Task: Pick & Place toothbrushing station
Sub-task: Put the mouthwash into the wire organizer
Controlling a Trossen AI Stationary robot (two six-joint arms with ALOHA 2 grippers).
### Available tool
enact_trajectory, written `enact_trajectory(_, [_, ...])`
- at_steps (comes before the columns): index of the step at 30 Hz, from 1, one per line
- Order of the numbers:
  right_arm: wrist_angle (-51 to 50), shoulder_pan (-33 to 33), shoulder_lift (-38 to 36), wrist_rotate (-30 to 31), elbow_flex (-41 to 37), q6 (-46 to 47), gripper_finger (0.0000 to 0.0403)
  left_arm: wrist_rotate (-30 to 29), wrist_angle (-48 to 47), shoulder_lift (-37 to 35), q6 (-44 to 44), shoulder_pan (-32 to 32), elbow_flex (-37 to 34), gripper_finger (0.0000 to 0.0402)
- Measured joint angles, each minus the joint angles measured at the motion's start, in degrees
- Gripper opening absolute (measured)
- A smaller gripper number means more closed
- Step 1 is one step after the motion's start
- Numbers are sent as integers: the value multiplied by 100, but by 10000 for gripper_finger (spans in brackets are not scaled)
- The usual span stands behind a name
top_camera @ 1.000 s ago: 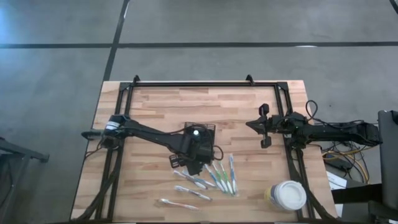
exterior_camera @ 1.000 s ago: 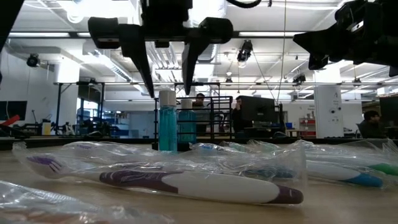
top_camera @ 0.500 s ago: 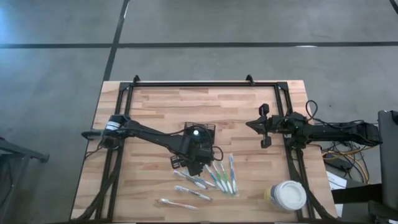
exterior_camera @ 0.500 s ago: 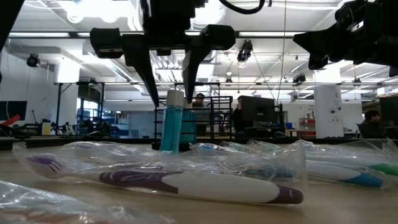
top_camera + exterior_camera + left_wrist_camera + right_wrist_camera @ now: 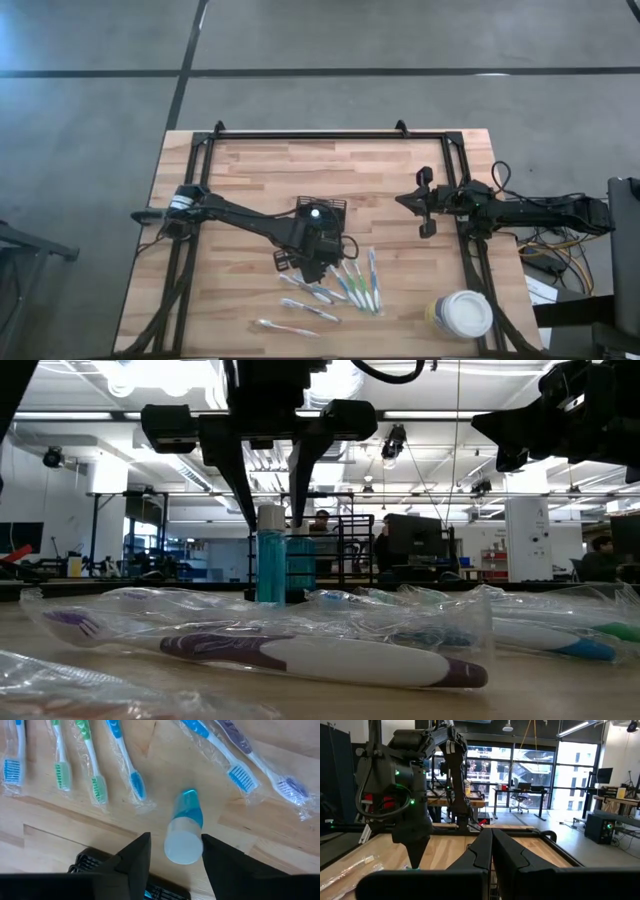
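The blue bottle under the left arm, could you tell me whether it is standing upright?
Upright: the blue bottle stands on its base, white cap on top.

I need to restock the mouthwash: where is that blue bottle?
The blue bottle stands upright mid-table between the left gripper's open fingers, beside the black caddy, just behind the wrapped toothbrushes.

This is a large robotics lab or workshop hall. The wooden table (image 5: 330,180) stands on a grey concrete floor (image 5: 330,40). Behind it are big windows (image 5: 530,770), ceiling pipes with lamps (image 5: 400,435), desks with monitors (image 5: 410,540), and seated people (image 5: 322,520).
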Motion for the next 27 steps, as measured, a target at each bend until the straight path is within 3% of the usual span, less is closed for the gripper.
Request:
enact_trajectory(15, [-2,0,0,0,0,-35,8,143,3,-11,-50,0,0,101])
enact_trajectory(27, [-2,0,0,0,0,-34,8,289,-15,-11,-79,0,0,96])
